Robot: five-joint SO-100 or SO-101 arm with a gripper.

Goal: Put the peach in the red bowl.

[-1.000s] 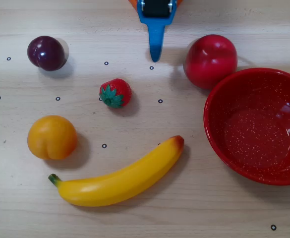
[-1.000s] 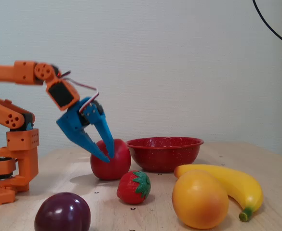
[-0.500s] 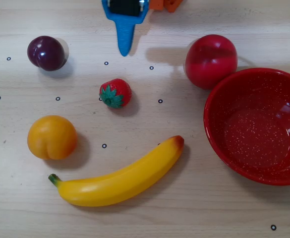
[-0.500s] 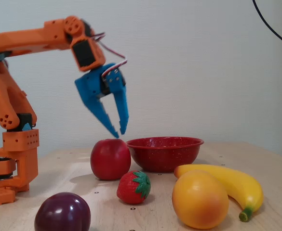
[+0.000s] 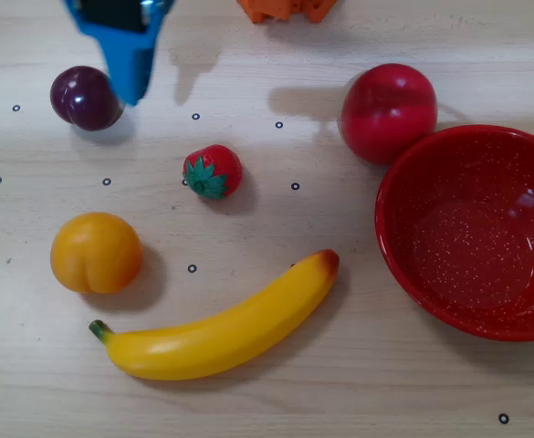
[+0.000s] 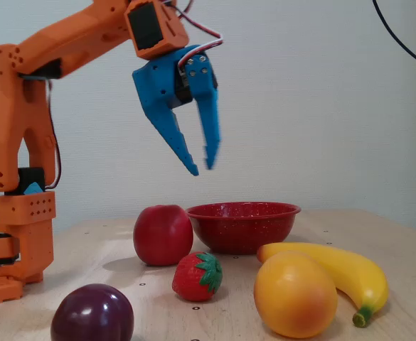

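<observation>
Overhead view crops the tool point(image 5: 128, 87) and red bowl point(image 5: 403, 274).

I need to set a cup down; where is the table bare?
Overhead view: bare along the bottom edge below the banana, and between strawberry and apple. Crowded where apple meets the red bowl, and between peach and banana.

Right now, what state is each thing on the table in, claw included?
claw: open, empty, raised above the table
peach: on the table, untouched
red bowl: upright, empty
apple: on the table beside the bowl
plum: on the table
strawberry: on the table
banana: lying flat
</observation>
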